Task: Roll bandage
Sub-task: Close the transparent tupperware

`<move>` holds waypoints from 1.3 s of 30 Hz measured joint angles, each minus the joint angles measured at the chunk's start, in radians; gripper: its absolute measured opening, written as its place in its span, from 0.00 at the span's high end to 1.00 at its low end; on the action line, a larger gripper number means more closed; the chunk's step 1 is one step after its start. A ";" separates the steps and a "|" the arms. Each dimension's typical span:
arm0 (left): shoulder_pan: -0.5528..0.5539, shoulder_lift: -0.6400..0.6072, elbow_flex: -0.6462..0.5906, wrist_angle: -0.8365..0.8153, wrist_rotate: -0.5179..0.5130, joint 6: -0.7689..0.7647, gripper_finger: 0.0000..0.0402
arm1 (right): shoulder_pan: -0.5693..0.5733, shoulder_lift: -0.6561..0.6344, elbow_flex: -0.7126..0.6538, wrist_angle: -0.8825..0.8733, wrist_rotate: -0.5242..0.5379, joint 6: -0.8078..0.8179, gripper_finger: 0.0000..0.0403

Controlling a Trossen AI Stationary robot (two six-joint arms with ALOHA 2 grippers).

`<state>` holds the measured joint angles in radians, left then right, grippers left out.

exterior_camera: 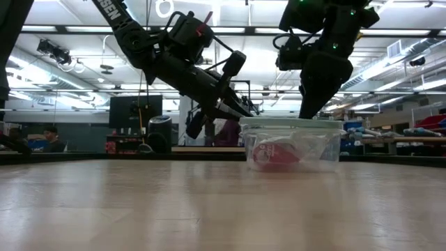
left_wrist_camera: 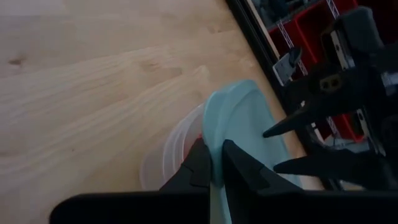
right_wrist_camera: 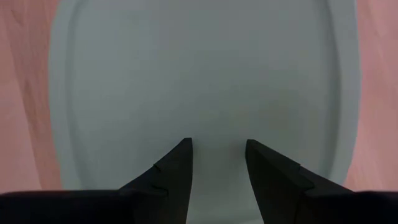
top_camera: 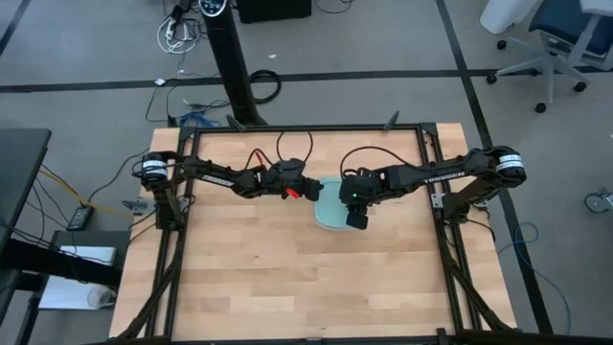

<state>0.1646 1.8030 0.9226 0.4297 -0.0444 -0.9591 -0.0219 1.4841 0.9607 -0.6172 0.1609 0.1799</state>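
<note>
Between left tool's fingers, container lid

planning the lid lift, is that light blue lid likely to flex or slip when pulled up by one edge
The lid looks thin and is pinched at one edge by the left tool, so it will probably bend a little. Its smooth surface may slip from a narrow grip. The clear container looks light and could lift or slide along; the right tool stands open above it.

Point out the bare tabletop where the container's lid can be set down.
Free: the whole near half of the wooden table, between the side rails. Crowded: the far centre, where the left end effector pinches the light-blue lid and the right end effector hangs open above it.
</note>
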 joint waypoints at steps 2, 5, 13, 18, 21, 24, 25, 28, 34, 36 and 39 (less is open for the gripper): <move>0.000 0.000 0.000 0.000 0.014 0.034 0.95 | -0.003 0.000 0.000 -0.002 -0.010 -0.001 0.63; 0.000 0.000 0.000 0.000 0.019 0.086 0.94 | -0.006 0.000 0.000 -0.003 -0.015 -0.003 0.63; 0.013 -0.001 0.000 -0.021 0.073 0.332 0.81 | -0.008 0.000 -0.001 -0.013 -0.035 -0.020 0.63; 0.035 -0.006 0.000 -0.072 0.190 0.456 0.75 | -0.008 0.000 -0.001 -0.022 -0.054 -0.038 0.63; 0.047 -0.014 0.001 -0.093 0.232 0.493 0.74 | -0.009 0.000 -0.001 -0.031 -0.060 -0.048 0.63; 0.057 -0.025 0.001 -0.101 0.259 0.529 0.74 | -0.016 0.000 -0.001 -0.035 -0.063 -0.050 0.63; 0.060 -0.030 0.000 -0.106 0.265 0.536 0.74 | -0.018 0.000 0.000 -0.036 -0.064 -0.050 0.63; 0.064 -0.041 0.000 -0.110 0.268 0.540 0.74 | -0.019 0.000 0.011 -0.048 -0.057 -0.053 0.63; 0.063 -0.043 0.000 -0.165 0.267 0.538 0.74 | -0.020 0.003 0.062 -0.060 -0.035 -0.074 0.63; 0.062 -0.043 0.000 -0.186 0.267 0.534 0.74 | -0.019 0.003 0.093 -0.075 -0.020 -0.074 0.63; 0.060 -0.043 0.000 -0.188 0.267 0.533 0.74 | 0.015 0.003 0.138 -0.121 0.035 -0.085 0.63</move>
<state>0.2250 1.7603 0.9222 0.2417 0.2222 -0.4263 -0.0065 1.4868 1.0992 -0.7379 0.1960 0.0944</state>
